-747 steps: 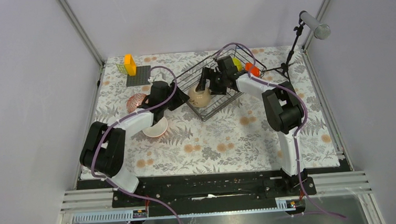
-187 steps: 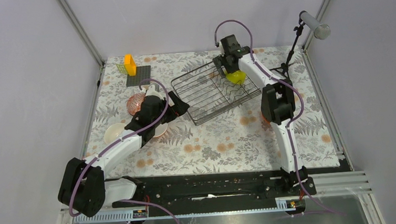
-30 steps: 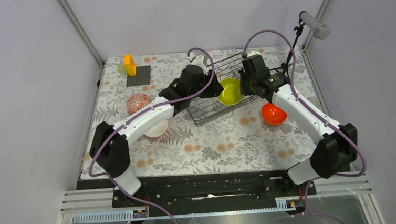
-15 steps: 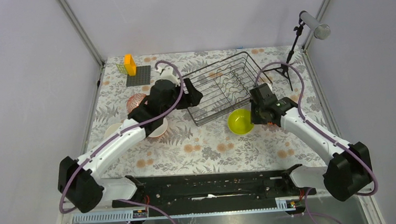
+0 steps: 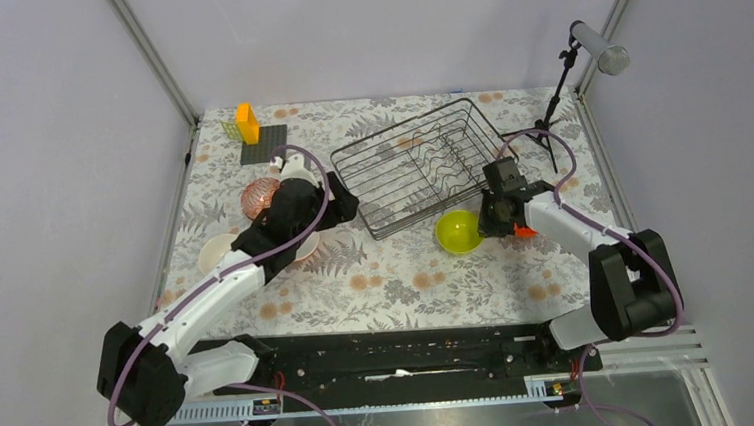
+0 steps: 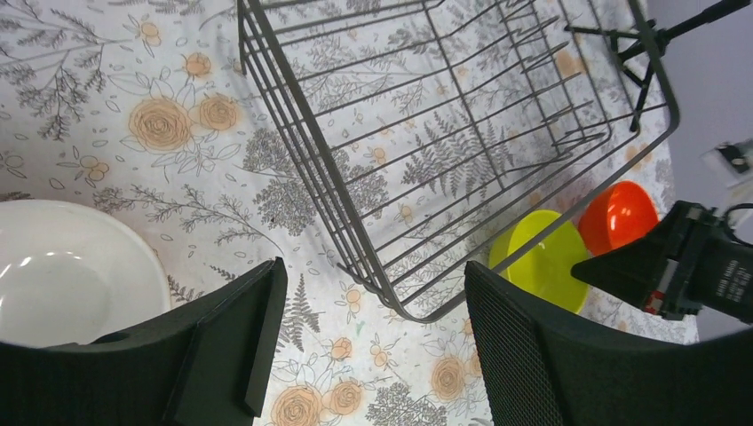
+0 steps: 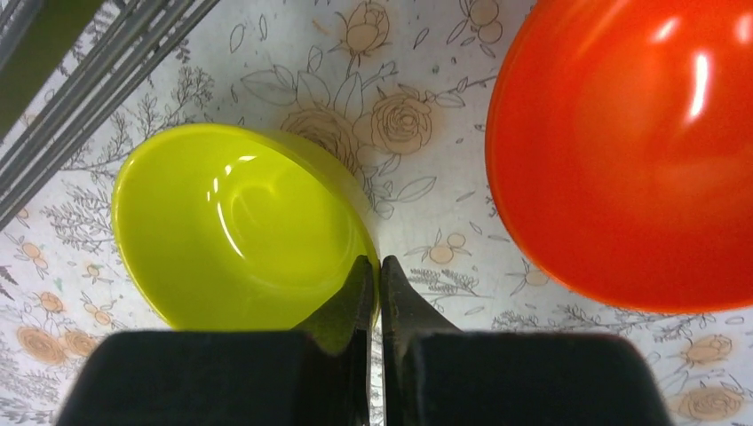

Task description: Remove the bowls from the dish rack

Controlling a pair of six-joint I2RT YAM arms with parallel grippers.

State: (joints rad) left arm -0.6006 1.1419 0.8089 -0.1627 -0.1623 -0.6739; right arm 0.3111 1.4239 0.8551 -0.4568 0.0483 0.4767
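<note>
R claw (image 7: 374,266) took yellow-green bowl (image 7: 240,222) off dish rack (image 5: 420,170) onto table (image 5: 407,271), still clamped on rim; L claw (image 6: 368,275) apart (empty). Rack looks bare, only release left.

You're looking at the dark wire dish rack (image 5: 401,176) sitting skewed on the surface (image 5: 407,271). The yellow-green bowl (image 5: 458,231) is resting upright just off its near long side, rim pinched in the right claw (image 7: 374,266), an orange bowl (image 7: 630,151) sitting just beside it.
</note>
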